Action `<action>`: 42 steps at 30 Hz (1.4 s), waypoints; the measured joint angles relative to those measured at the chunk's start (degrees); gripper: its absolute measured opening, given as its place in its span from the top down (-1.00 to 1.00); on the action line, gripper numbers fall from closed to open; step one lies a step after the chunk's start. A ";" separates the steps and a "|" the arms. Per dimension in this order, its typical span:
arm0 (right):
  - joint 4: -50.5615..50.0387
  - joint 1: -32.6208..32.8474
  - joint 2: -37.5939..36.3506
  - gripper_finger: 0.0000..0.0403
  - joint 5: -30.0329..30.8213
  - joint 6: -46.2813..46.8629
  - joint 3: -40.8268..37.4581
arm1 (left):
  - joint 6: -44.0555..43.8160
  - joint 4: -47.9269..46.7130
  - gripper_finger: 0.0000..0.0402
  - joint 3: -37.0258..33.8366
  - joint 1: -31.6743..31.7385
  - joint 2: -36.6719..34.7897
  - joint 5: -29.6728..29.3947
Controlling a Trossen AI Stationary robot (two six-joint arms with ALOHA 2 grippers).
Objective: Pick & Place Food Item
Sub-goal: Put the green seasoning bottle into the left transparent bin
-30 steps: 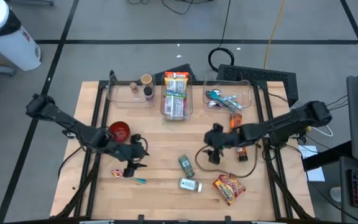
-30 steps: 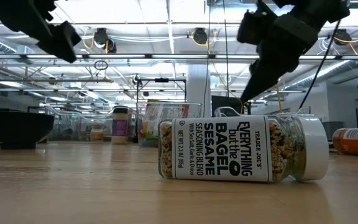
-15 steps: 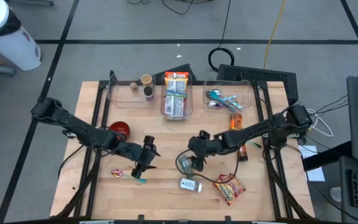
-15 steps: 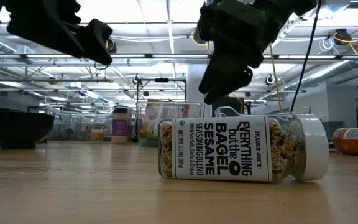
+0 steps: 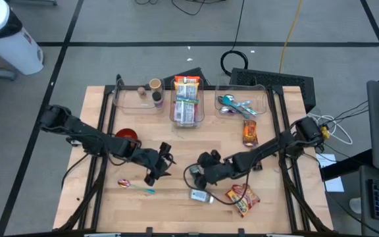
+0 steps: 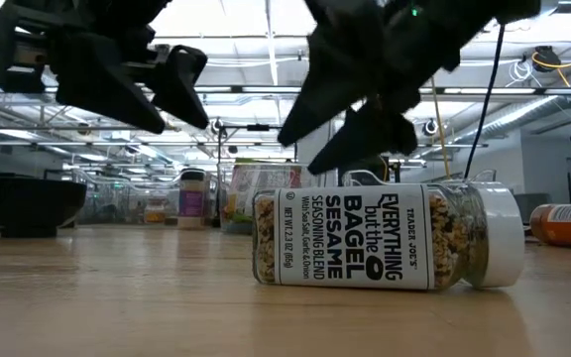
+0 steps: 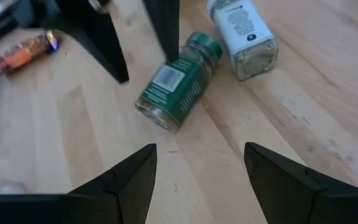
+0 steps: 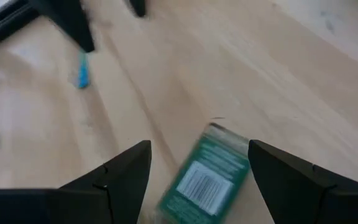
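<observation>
1. Closing in from both sides in the high view: the left gripper [image 5: 161, 166] and right gripper [image 5: 198, 176] have swung inward since a moment ago, converging on the table's middle.
2. Low view: the bagel seasoning jar [image 6: 385, 250] lies untouched beneath them.
3. Left wrist view: fingers spread, empty; the green spice jar [image 7: 179, 81] lies just ahead.
4. Right wrist view: jaws wide, empty, green jar between the fingertips, so a grasp looks imminent.

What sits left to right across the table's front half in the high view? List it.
spoon → left gripper → right gripper → snack packet
</observation>
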 joint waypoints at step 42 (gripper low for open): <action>-15.06 0.85 6.43 -0.25 -0.19 2.07 0.02 | 4.54 2.16 -0.25 0.02 4.85 0.31 5.90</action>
